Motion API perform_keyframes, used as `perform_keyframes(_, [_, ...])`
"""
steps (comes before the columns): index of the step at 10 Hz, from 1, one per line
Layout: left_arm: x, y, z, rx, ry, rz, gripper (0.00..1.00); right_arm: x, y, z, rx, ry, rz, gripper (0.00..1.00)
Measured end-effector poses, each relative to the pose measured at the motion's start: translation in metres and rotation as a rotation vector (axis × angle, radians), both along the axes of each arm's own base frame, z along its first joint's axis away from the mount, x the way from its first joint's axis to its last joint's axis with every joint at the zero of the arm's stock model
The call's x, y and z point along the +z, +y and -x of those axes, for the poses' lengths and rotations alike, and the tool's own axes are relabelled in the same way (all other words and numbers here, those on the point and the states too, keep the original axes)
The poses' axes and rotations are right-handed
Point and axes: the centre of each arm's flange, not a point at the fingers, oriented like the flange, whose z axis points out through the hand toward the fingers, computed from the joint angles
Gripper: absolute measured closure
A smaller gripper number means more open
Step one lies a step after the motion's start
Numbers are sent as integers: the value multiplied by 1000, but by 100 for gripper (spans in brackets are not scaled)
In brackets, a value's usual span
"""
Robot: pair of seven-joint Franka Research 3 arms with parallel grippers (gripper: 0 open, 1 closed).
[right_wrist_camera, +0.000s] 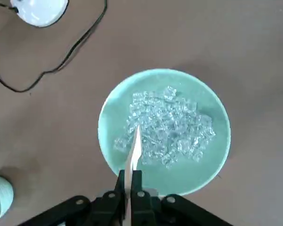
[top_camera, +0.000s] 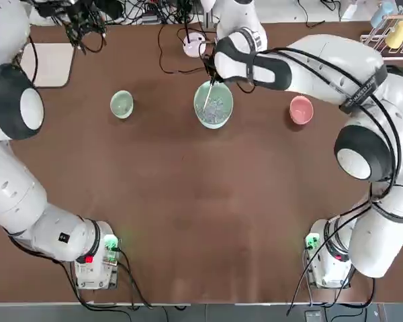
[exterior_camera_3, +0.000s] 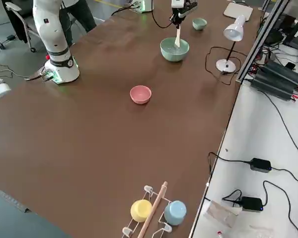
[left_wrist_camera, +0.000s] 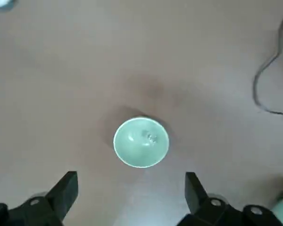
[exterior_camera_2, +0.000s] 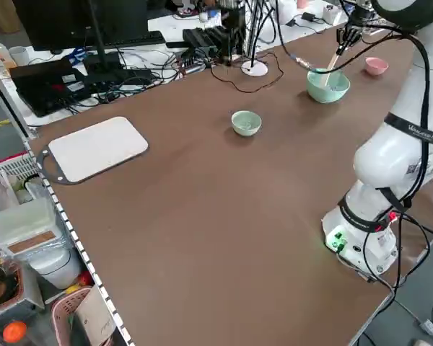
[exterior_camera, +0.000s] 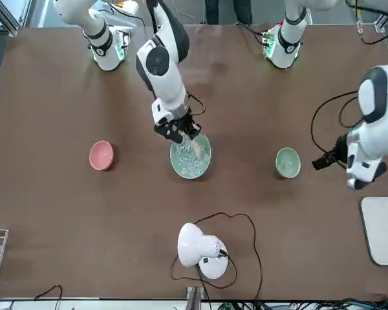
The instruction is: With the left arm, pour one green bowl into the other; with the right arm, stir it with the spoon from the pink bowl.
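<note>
Pinching the flat handle of the short light-beige wooden spoon [right_wrist_camera: 133,150], the right end effector [right_wrist_camera: 129,187] is seen directly above the near rim of the wide pale mint-green bowl [right_wrist_camera: 212,115], its fingers pressed together on the handle. The spoon's blade is dipped straight down from the end effector into the heap of small clear, whitish bits [right_wrist_camera: 172,125] that fills the middle of that bowl. In the overhead view the same end effector [top_camera: 211,75] is placed over the far edge of the wide bowl [top_camera: 213,104], with the spoon [top_camera: 207,97] slanting into it.

The left end effector [left_wrist_camera: 131,190] is held high over the brown surface [top_camera: 188,201] with its fingers spread wide and nothing between them. The small round pale green bowl [left_wrist_camera: 141,142] is found just ahead of the fingertips, upright on the surface, untouched, with a few tiny bits at its bottom. From across the surface, the small bowl [exterior_camera: 288,162] is seen well apart from the wide bowl [exterior_camera: 190,155].

The small round pink bowl [top_camera: 301,110] is set on the surface on the far side of the right end effector from the small green bowl, well apart from the wide bowl.
</note>
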Motion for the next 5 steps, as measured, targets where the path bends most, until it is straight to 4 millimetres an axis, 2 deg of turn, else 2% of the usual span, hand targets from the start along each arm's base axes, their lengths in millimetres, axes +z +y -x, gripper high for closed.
perform_keyframes(1, [25, 3, -1, -6, -27, -6, 0, -1, -11, -11, -17, -6, 10, 94])
perform_keyframes(3, [69, 29, 12, -75, -59, -38, 0, -4, -36, -29, -32, -15, 52, 94])
perform_keyframes(5, [97, 54, 30, -118, -74, -20, 0, -12, -44, -27, 5, 33, 104, 94])
